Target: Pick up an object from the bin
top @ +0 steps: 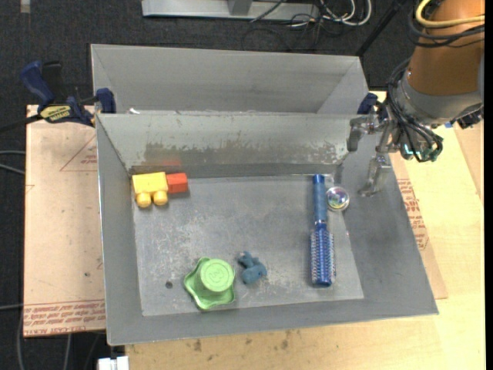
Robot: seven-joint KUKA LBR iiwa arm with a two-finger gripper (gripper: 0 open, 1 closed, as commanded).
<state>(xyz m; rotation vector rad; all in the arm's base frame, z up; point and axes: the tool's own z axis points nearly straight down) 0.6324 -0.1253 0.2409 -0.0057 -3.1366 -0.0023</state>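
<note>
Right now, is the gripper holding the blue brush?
No, the brush lies on the bin floor, apart from the gripper by the right wall.

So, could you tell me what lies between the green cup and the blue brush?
The camera view shows one small blue piece near the green cup.

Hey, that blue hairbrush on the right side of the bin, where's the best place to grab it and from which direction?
Probably its slim handle, just above the bristle head, coming straight down and closing across its width. The blue hairbrush lies flat, and a small shiny round thing crowds the handle's far end.
</note>
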